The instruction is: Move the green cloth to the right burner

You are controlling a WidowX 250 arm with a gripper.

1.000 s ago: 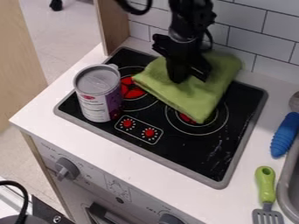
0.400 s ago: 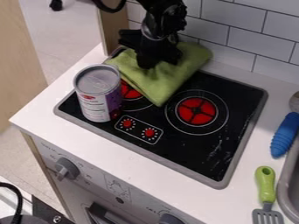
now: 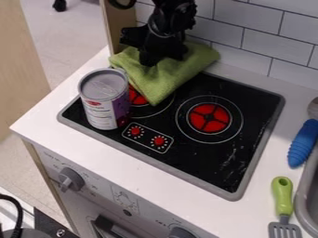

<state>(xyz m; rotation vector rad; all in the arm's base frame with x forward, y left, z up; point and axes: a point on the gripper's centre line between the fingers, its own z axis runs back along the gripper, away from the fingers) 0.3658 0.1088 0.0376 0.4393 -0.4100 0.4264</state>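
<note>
Green cloth (image 3: 173, 74) has shifted with the tool (image 3: 162, 57) toward 10 o'clock, uncovering the right burner (image 3: 209, 117); it now overlaps the left burner (image 3: 137, 96). I read progress. Can't tell whether tool is clamped.

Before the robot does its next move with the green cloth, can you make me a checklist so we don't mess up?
1. Cloth off the right burner: ok, it's partly over the left burner.
2. Right burner uncovered: ok.
3. Gripper at the cloth: ok.
4. Gripper holding the cloth tightly: cannot tell.
5. Can standing upright: ok.
6. Cloth not touching the can: cannot tell.
</note>
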